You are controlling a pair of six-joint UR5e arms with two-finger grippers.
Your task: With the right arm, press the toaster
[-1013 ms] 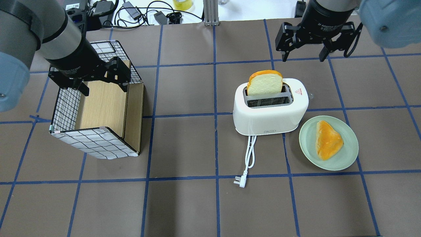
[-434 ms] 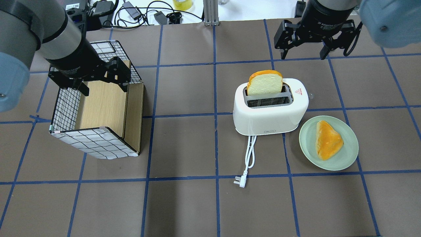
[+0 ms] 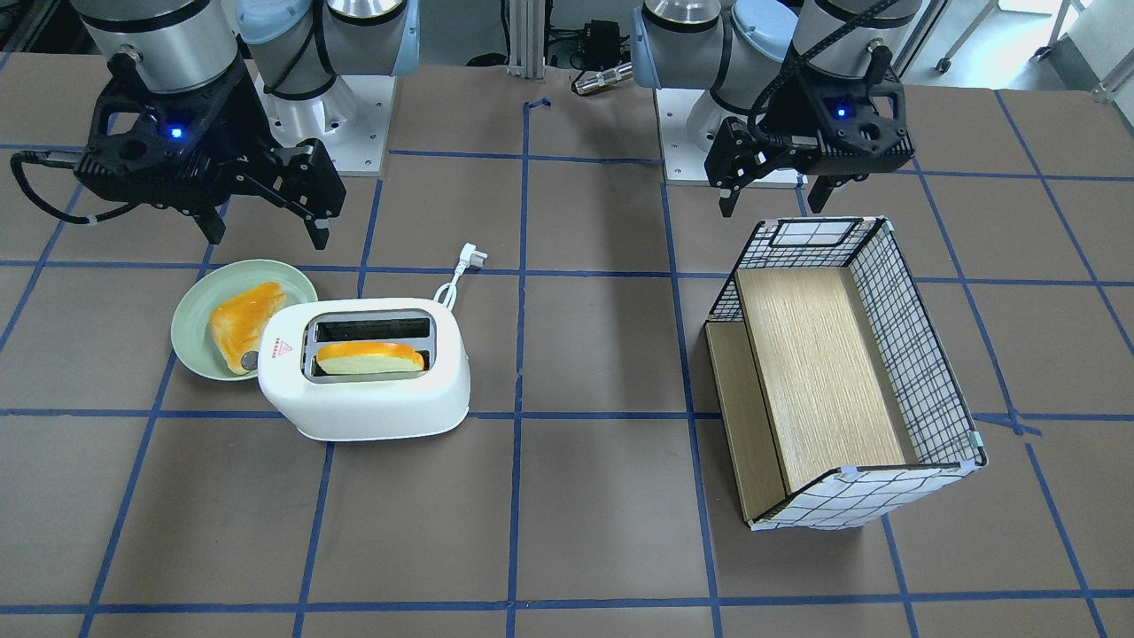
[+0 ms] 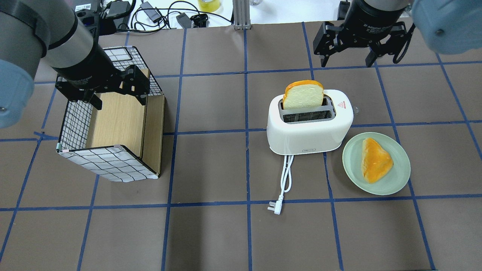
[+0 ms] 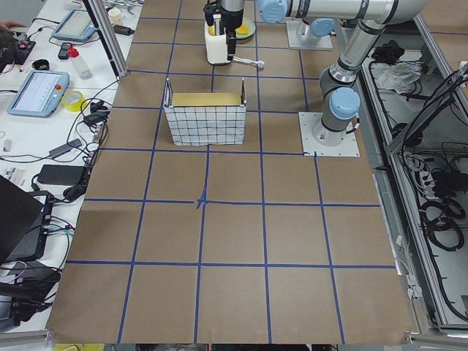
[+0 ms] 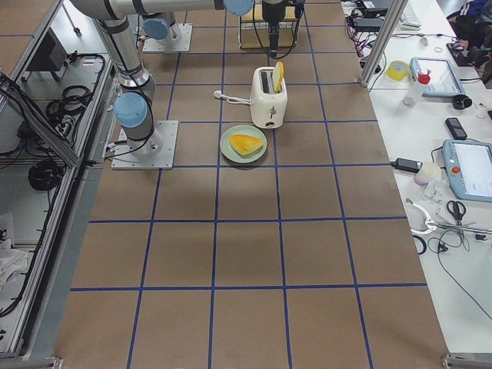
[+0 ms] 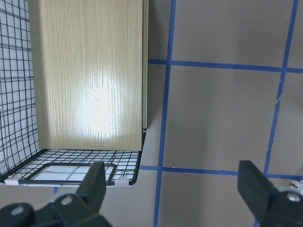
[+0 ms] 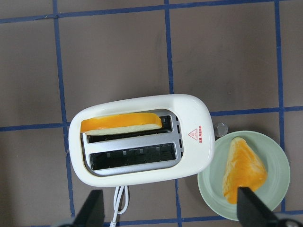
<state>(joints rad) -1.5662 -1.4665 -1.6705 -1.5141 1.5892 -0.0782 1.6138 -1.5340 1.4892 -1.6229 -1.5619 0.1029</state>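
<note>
The white two-slot toaster (image 4: 308,131) stands right of the table's middle and also shows in the front view (image 3: 372,399). A bread slice (image 4: 303,96) stands in its far slot. A small round knob (image 4: 356,110) sticks out at the toaster's right end. My right gripper (image 4: 347,62) is open and empty. It hangs high over the toaster, and the right wrist view looks straight down on the toaster (image 8: 142,177) between the open gripper (image 8: 170,208). My left gripper (image 4: 119,99) is open and empty above the grid-patterned box (image 4: 113,124).
A green plate (image 4: 350,158) with an orange-crusted bread piece (image 4: 374,160) lies right of the toaster, close to it. The toaster's white cord (image 4: 286,177) and plug (image 4: 275,207) trail toward the robot. Cables and gear lie beyond the table's far edge.
My right gripper has shifted slightly toward the top of the overhead view, still open. The left arm, toaster and bread have not moved.
</note>
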